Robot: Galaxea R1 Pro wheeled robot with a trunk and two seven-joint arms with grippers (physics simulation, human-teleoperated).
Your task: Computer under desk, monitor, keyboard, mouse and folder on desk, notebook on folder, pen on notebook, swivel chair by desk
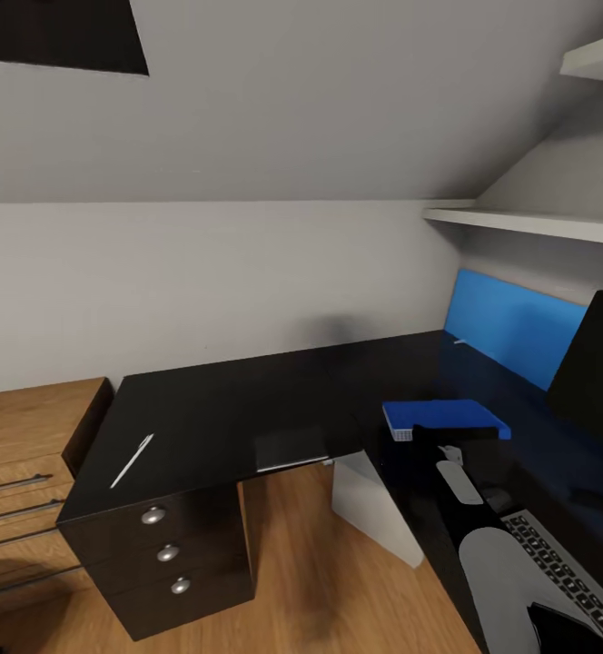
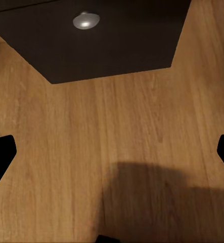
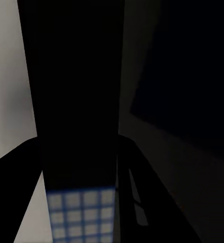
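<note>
wooden drawer chest (image 1: 20, 472) far left | white wall shelves (image 1: 528, 222) upper right | wood floor (image 1: 320, 563)

left half of desk (image 1: 211, 409) mostly bare, only pen (image 1: 132, 460) and notebook (image 1: 291, 449) lying flat; right wing crowded by keyboard (image 1: 569, 568), monitor (image 1: 597, 368), with folder held above; shelf (image 1: 528, 222) overhangs.

On the desk (image 1: 247, 400), the pen (image 1: 132, 460) lies left, notebook (image 1: 290, 449) mid, keyboard (image 1: 569, 572) nearest; my right gripper holds the folder above the right part.

Probably attic bedroom: desk (image 1: 229, 409), sloped ceiling (image 1: 320, 100)
</note>
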